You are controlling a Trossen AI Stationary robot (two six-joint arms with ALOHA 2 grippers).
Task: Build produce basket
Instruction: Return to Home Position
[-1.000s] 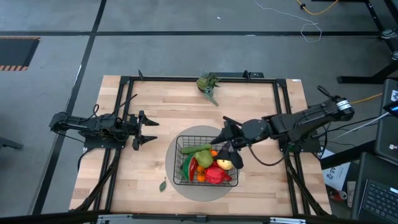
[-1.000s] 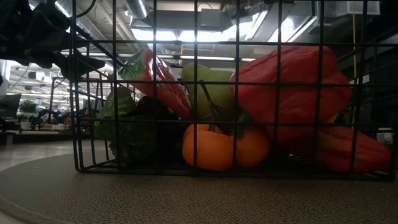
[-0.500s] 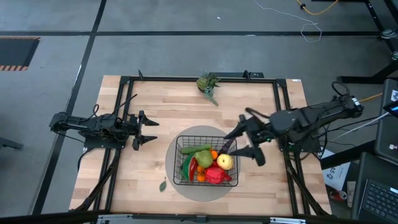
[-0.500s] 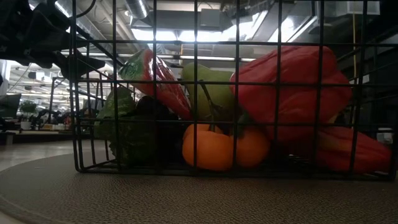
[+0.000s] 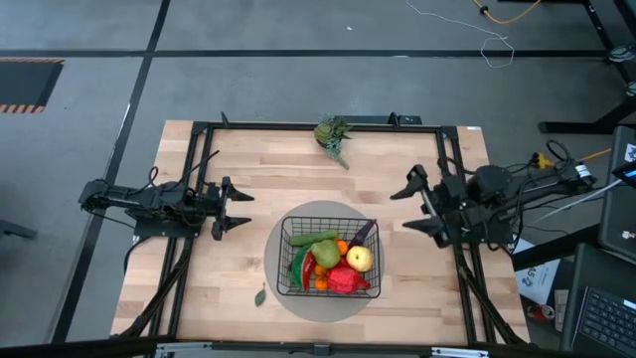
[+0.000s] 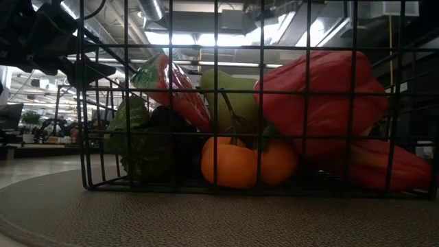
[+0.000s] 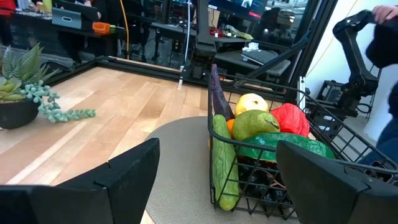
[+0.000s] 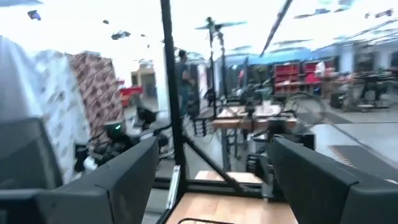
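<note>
High view: right tool (image 5: 401,211) gapes near full basket (image 5: 282,257).

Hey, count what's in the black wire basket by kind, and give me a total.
Oranges: 3
Red pepper: 1
Green pear: 1
Cucumber: 1
Eggplant: 1
Yellow fruit: 1
Watermelon slice: 1
Total: 9 clearly visible in the basket; darker pieces underneath can't be identified.

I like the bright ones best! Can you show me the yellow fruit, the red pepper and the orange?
yellow fruit (image 5: 359,259): high view, on its rounded top.
red pepper (image 6: 329,75): low view, middle of its side.
orange (image 6: 233,163): low view, on its front.
</note>
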